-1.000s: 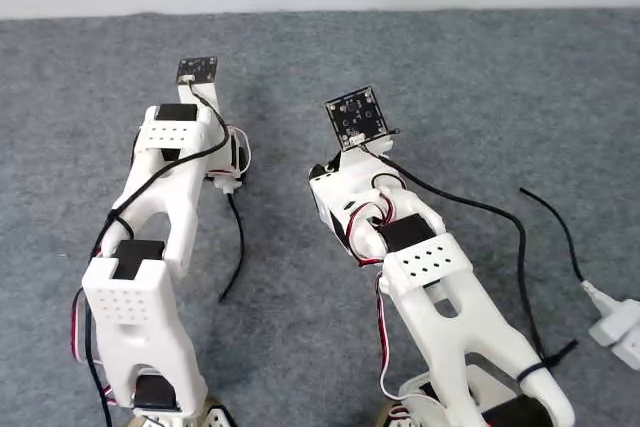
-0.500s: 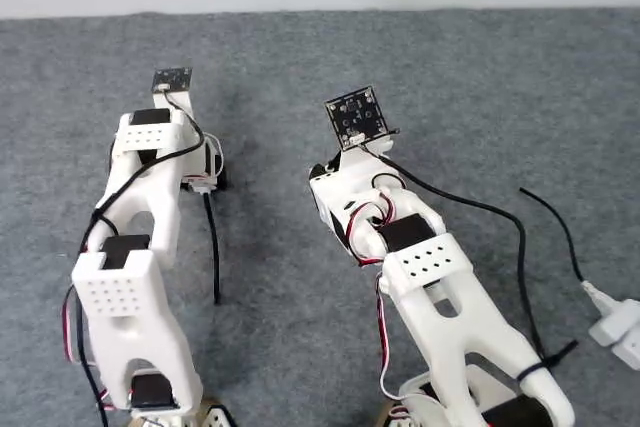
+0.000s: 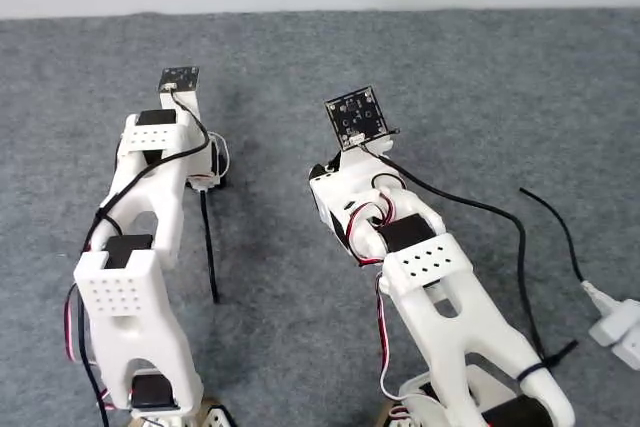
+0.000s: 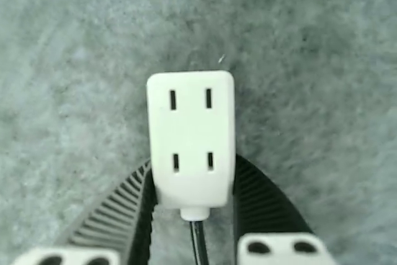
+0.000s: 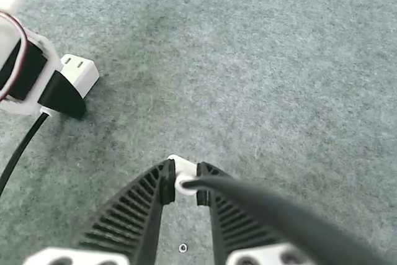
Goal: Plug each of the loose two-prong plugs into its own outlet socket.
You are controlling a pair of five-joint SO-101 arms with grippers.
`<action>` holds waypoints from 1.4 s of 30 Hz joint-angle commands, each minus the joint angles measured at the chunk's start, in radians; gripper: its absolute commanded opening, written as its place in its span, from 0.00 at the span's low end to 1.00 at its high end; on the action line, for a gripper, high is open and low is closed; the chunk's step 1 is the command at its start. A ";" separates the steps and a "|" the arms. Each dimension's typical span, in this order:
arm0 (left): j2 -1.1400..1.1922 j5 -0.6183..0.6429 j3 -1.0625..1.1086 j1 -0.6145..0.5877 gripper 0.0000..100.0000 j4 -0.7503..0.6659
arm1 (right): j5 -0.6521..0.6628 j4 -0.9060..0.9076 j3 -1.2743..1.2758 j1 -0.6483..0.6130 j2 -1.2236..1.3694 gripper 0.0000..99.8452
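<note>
— What is your left gripper doing?

— My left gripper is clamping the cord end of a white outlet block, whose four slots are facing my wrist camera, down near the grey mat.

— And the right?

— My right gripper is pinching a small white plug, whose black cord is trailing back over one finger. My left arm and right arm are stretching forward side by side, with the plug and outlet block apart.

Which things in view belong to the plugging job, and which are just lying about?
Job:
white outlet block in the left claw
white plug in the right claw
white connectors beside the right arm, likely more plugs

Lying about:
grey mat, just the surface
</note>
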 commanded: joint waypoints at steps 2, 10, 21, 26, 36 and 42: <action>0.000 -0.012 -0.021 -0.003 0.01 -0.034 | 0.012 0.001 -0.011 0.004 -0.042 0.01; -0.040 -0.241 0.024 0.064 0.01 0.012 | 0.008 0.008 -0.012 0.031 -0.051 0.01; -0.413 -0.658 0.581 0.140 0.01 -0.359 | -0.103 0.085 -0.055 0.096 -0.051 0.01; -0.545 -0.657 0.753 0.216 0.01 -0.427 | -0.103 0.085 -0.055 0.096 -0.051 0.01; -0.511 0.167 0.651 0.342 0.02 -0.258 | -0.103 0.087 -0.055 0.097 -0.051 0.01; -0.342 0.485 0.495 0.393 0.02 -0.144 | -0.103 0.087 -0.055 0.099 -0.051 0.01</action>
